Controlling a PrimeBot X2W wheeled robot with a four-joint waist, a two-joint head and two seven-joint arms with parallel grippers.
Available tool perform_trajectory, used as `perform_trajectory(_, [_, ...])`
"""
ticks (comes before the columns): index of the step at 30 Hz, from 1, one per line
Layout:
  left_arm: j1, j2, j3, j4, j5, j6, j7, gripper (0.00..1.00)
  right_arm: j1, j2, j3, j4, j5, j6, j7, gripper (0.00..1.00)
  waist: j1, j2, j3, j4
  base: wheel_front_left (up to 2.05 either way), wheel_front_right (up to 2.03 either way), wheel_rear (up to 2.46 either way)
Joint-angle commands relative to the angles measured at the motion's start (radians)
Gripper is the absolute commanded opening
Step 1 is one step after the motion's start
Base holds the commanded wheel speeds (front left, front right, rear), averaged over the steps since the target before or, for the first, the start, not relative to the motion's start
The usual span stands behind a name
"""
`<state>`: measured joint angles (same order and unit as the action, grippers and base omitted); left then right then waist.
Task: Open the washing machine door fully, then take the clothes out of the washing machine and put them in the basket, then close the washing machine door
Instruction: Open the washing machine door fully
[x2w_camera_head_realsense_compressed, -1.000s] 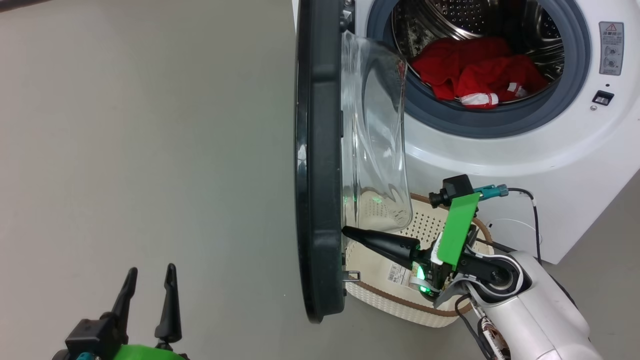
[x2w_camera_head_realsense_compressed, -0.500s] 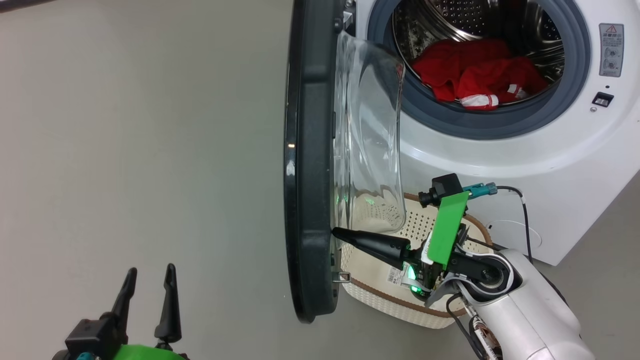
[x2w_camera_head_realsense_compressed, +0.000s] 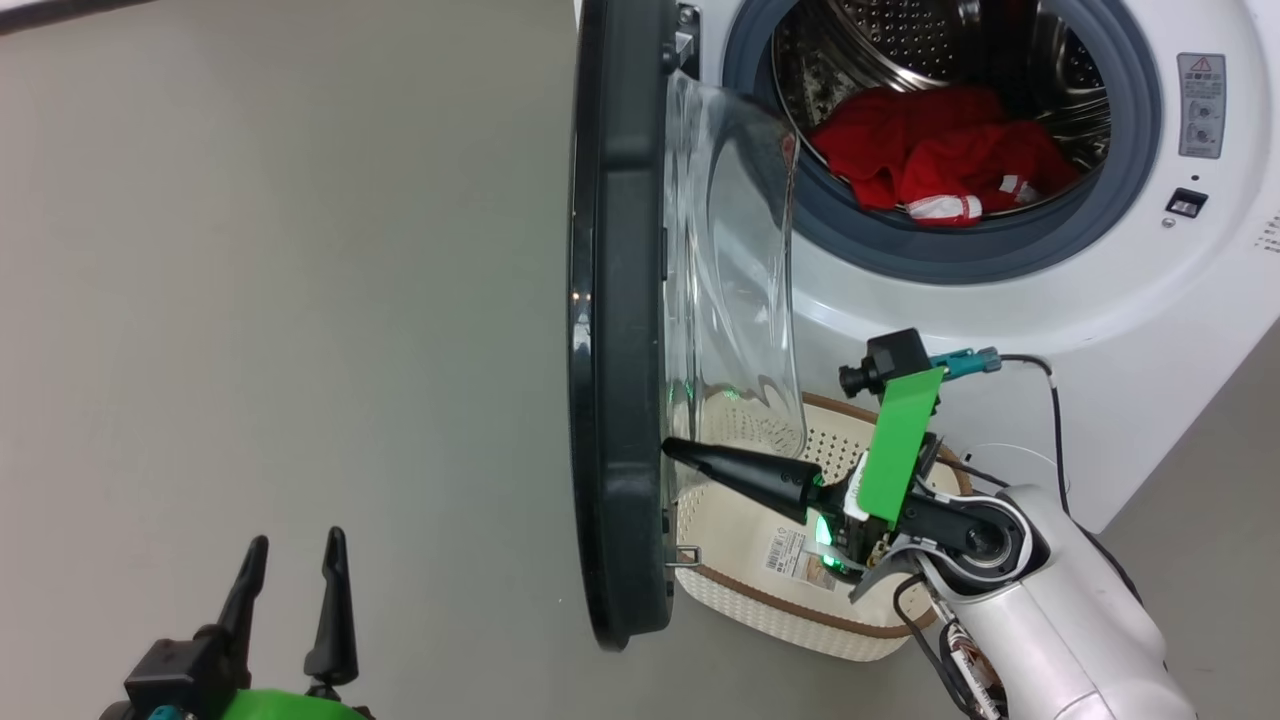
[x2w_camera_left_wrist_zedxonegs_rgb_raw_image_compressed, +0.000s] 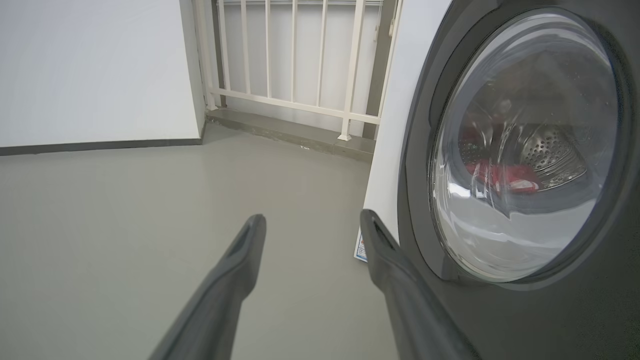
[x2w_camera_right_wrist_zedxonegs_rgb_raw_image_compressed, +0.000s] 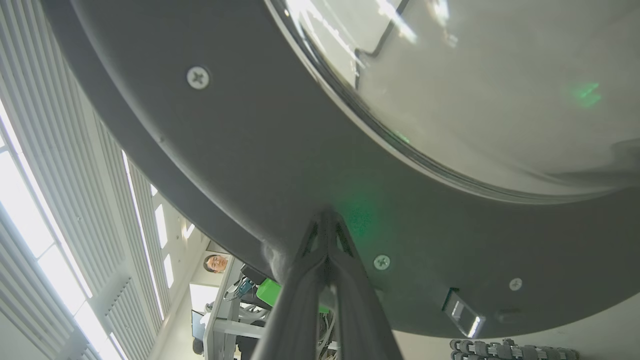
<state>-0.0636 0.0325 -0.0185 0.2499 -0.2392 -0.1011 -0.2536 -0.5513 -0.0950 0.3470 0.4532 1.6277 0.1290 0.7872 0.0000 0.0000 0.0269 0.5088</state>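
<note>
Door: large round glossy black washing machine door (x2w_camera_head_realsense_compressed: 620, 330) w/ clear bulging glass bowl; stands swung out from the machine front, edge-on in head view.
Machine: white box-shaped front-loader washing machine (x2w_camera_head_realsense_compressed: 1000, 310), grey rubber ring, perforated steel drum open to view.
Clothes: bright red fabric clothes (x2w_camera_head_realsense_compressed: 935, 160) w/ a small white part, heaped low in the drum, behind the ring's lower lip.
Basket: small cream perforated plastic basket (x2w_camera_head_realsense_compressed: 770, 612), brown woven-look rim, label sticker inside on its bottom; sits on the floor in front of the machine, just beside the door's inner face, partly under the glass bowl.
Right tool: right tool (x2w_camera_head_realsense_compressed: 675, 450) has its fingers pressed together, nothing between them; tip against the door's dark inner ring, just below the bowl, above the basket. Green light from the wrist shows on door and glass.
Left tool: left tool (x2w_camera_head_realsense_compressed: 295, 542) has its fingers spread, nothing held; low over bare floor on the door's outer side, apart from it.
Floor: smooth matt grey-green floor (x2w_camera_head_realsense_compressed: 300, 300), no marks.
Room: white wall w/ dark skirting (x2w_camera_left_wrist_zedxonegs_rgb_raw_image_compressed: 95, 65); white barred railing (x2w_camera_left_wrist_zedxonegs_rgb_raw_image_compressed: 295, 55) on a low step, left of the machine's side in left wrist view. Right wrist view: pale slatted ceiling w/ bright strips, a person (x2w_camera_right_wrist_zedxonegs_rgb_raw_image_compressed: 216, 263) far off near a desk.
</note>
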Motion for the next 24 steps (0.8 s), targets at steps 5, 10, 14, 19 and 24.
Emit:
perform_trajectory(5, [-0.004,0.023,0.039,-0.024,0.008,0.002,-0.008,1.00,-0.002,0.005,-0.007,-0.070,-0.016,0.002,-0.024,0.39,0.0000,0.0000,-0.012,-0.014,0.00,0.00,0.00])
perform_trajectory(10, [-0.002,0.024,0.042,-0.026,0.009,0.001,-0.008,1.00,0.010,-0.025,-0.025,-0.128,-0.051,0.002,-0.061,1.00,0.0000,0.0000,-0.015,-0.026,0.00,0.00,0.00])
perform_trajectory(14, [0.002,0.026,0.047,-0.029,0.009,0.001,-0.008,1.00,0.034,-0.063,-0.033,-0.187,-0.122,0.002,-0.128,1.00,0.0000,0.0000,-0.018,-0.036,0.00,0.00,0.00])
perform_trajectory(19, [0.002,0.027,0.054,-0.032,0.007,0.002,-0.008,1.00,0.063,-0.116,-0.023,-0.253,-0.274,0.002,-0.275,1.00,0.0000,0.0000,-0.018,-0.049,0.00,0.00,0.00])
perform_trajectory(24, [0.003,0.029,0.059,-0.037,0.007,0.003,-0.008,1.00,0.099,-0.172,0.022,-0.291,-0.445,0.002,-0.453,1.00,0.0000,0.0000,-0.021,-0.061,0.00,0.00,0.00])
